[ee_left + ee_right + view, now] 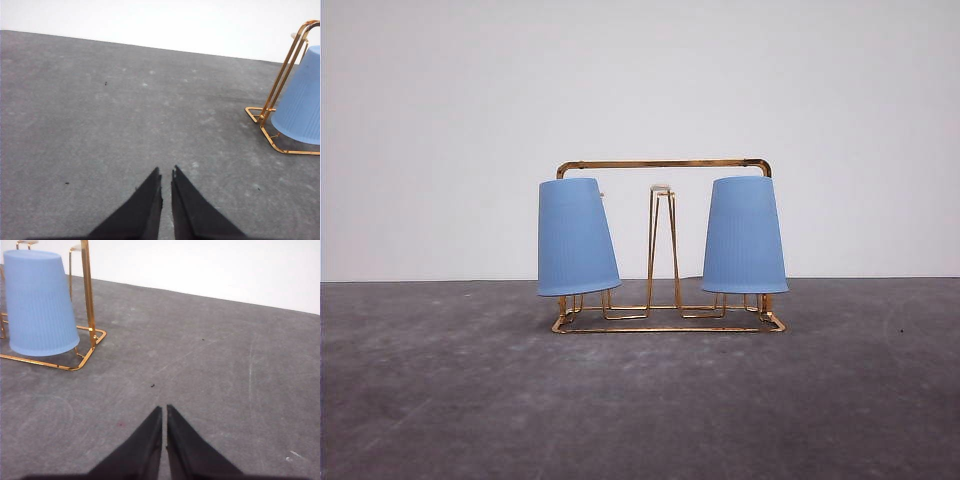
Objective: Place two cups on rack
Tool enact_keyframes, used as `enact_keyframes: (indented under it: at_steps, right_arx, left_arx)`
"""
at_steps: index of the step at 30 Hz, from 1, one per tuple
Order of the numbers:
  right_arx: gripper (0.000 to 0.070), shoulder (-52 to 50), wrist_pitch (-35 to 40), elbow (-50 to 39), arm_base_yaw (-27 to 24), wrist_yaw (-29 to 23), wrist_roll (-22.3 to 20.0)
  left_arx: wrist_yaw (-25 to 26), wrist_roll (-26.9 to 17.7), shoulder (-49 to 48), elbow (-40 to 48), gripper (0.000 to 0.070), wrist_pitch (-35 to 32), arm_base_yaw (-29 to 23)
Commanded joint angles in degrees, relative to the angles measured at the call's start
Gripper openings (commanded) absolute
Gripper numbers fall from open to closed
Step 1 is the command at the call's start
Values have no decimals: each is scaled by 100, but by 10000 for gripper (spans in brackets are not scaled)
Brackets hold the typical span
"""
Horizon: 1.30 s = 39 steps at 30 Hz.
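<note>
This looks like a bare robot test setup in a lab rather than a home: a scuffed, dark grey, matte counter (640, 400) runs back to a plain white backdrop wall (640, 90), with no furnishings, appliances or household clutter around the staged props.

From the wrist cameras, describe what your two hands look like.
Both look alike. The left hand has two matte black fingers, broad at the base and tapering to sharp points like wedges. The right hand has the same black pointed pair. No cables, markings or labels are visible on either.
</note>
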<state>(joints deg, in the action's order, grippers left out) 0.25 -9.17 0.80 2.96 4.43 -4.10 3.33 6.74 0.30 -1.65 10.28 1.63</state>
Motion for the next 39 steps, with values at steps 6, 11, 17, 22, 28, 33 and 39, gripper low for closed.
enact_keyframes:
  at_steps: [6, 11, 17, 22, 28, 33, 39]
  right_arx:
    - [12, -4, 59, -13, 0, 0, 66]
    - [12, -4, 59, -13, 0, 0, 66]
    - [12, -4, 59, -13, 0, 0, 66]
    - [12, -4, 59, -13, 0, 0, 66]
    - [12, -4, 58, -13, 0, 0, 66]
    - [12, -4, 59, -13, 0, 0, 66]
    - [12, -4, 59, -13, 0, 0, 66]
  left_arx:
    - [7, 0, -11, 85, 16, 40, -7]
    - [7, 0, -11, 85, 16, 40, -7]
    - [7, 0, -11, 85, 16, 42, -7]
    - [8, 0, -11, 85, 16, 42, -7]
    - [7, 0, -11, 85, 16, 42, -7]
    - [7, 0, -11, 85, 16, 42, -7]
    - [7, 0, -11, 85, 16, 40, -7]
